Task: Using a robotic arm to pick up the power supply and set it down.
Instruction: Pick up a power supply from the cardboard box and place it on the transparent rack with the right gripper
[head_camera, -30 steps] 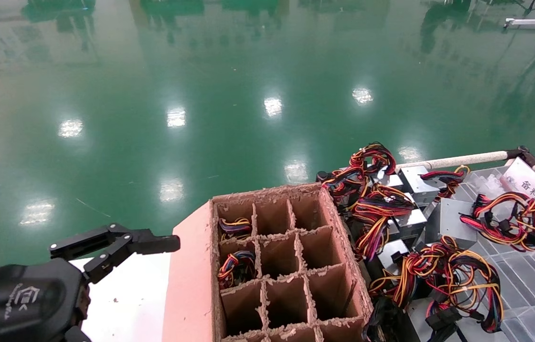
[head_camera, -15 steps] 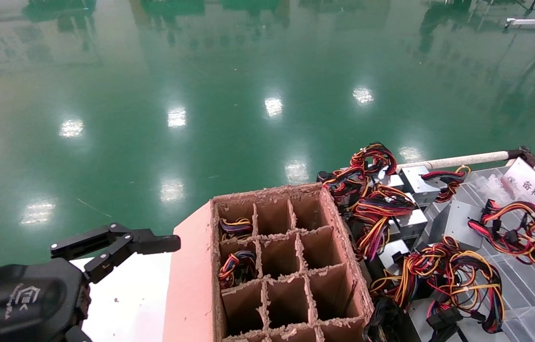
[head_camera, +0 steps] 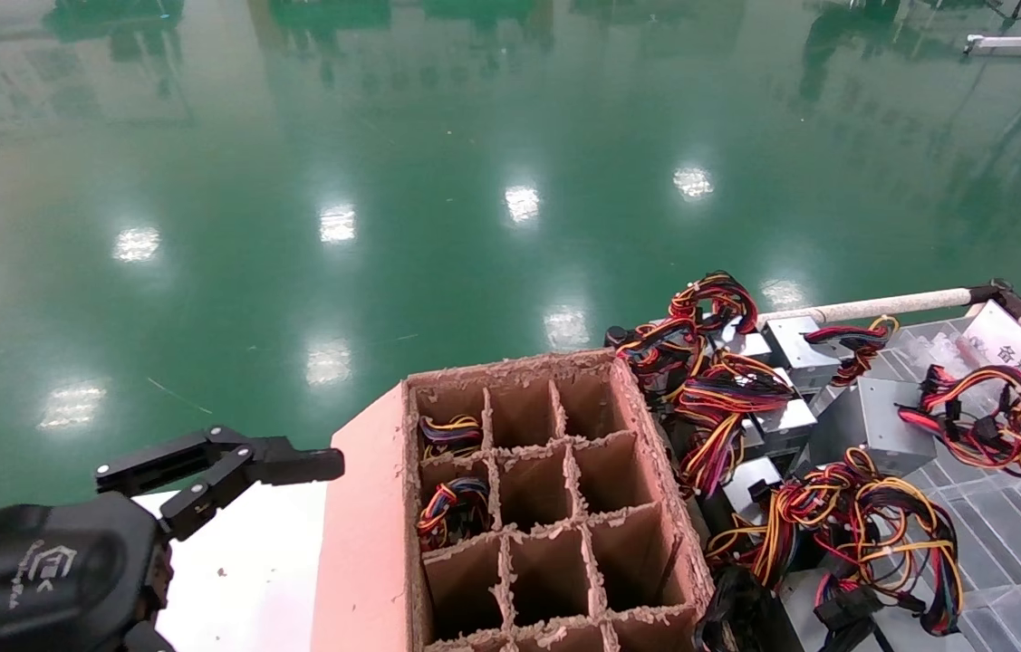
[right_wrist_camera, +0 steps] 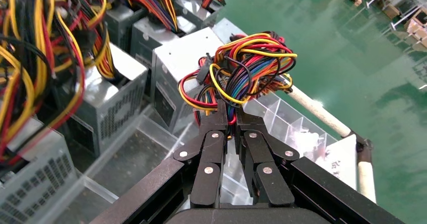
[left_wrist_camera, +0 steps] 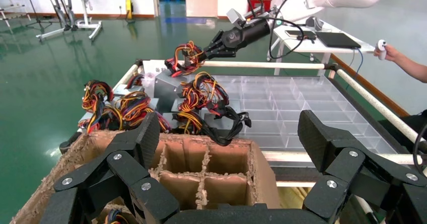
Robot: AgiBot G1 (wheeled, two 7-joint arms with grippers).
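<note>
The left claw (head_camera: 229,471) hangs parked over the white counter (head_camera: 247,570) at its left edge, its black fingers (left_wrist_camera: 132,156) spread wide and holding nothing. Just to its right stands a cardboard divider box (head_camera: 555,507) of open cells; two cells on its left side hold cable bundles (head_camera: 451,507). Right of the box, a clear gridded tray (head_camera: 1017,552) carries several grey power supplies with tangled red, yellow and black leads (head_camera: 854,516). Near the tray's far right edge, the right claw (right_wrist_camera: 229,121) is pinched narrow on the wire bundle (right_wrist_camera: 246,65) of one power supply (head_camera: 872,421), which sits tilted toward the tray's far side, beside a white padded rail (head_camera: 881,305).
</note>
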